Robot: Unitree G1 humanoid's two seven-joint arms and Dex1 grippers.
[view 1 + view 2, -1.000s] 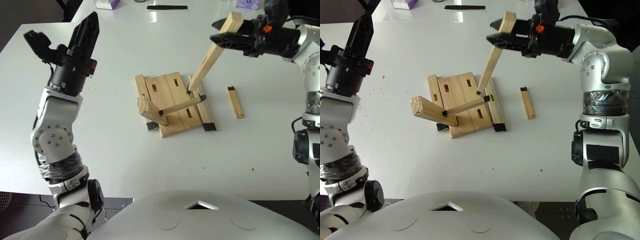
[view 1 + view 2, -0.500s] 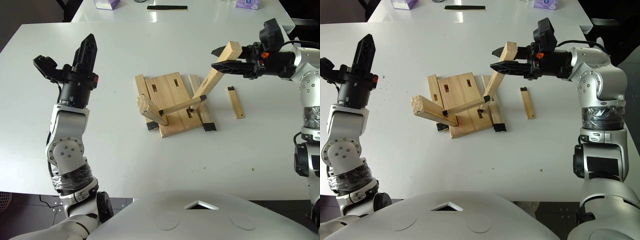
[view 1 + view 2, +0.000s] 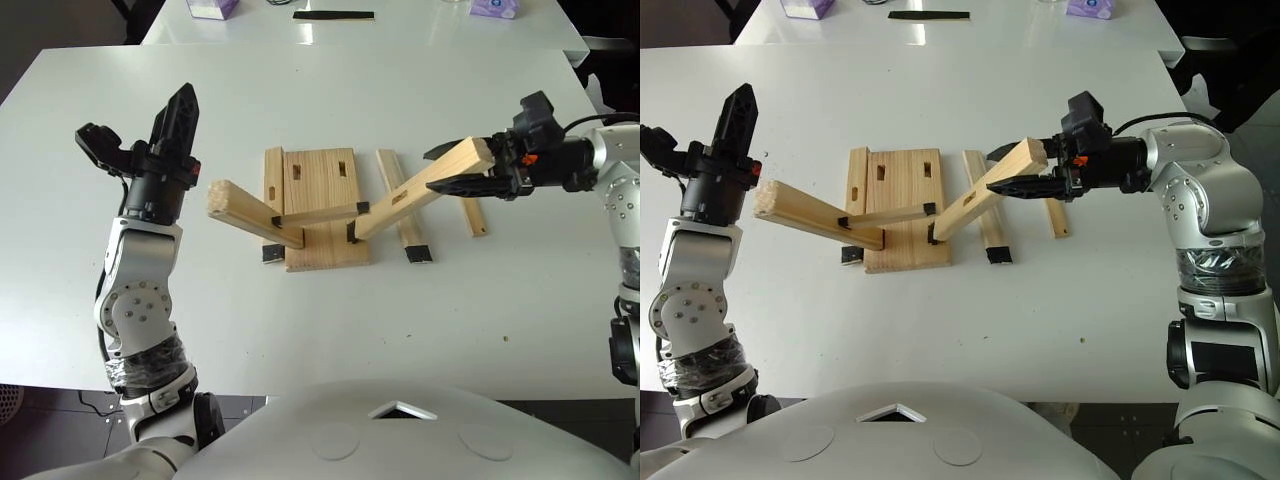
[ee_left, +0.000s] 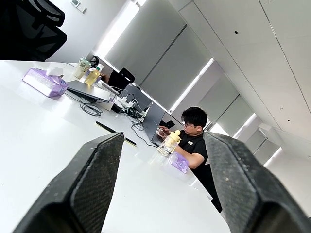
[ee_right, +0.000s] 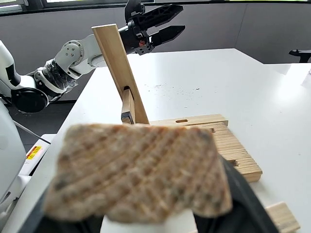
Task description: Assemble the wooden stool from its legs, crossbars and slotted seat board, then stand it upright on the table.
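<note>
Lowered since the earlier frame, the leg (image 3: 400,198) slants over the seat board (image 3: 322,180) at tabletop (image 3: 300,90) centre. Right gripper (image 3: 470,170) fingers clamp its upper end at 3 o'clock, likely to steer the crossbar (image 3: 318,213) joint. Left gripper (image 3: 137,125), fingers wide, waits at 9 o'clock.

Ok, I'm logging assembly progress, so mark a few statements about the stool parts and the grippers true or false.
1. The right gripper is shut on a leg. True.
2. The left gripper holds the other leg. False: it is open and empty, apart from that leg.
3. The seat board lies flat on the table. True.
4. The stool stands upright. False: only the two legs are joined, by a crossbar, and both are tilted.
</note>
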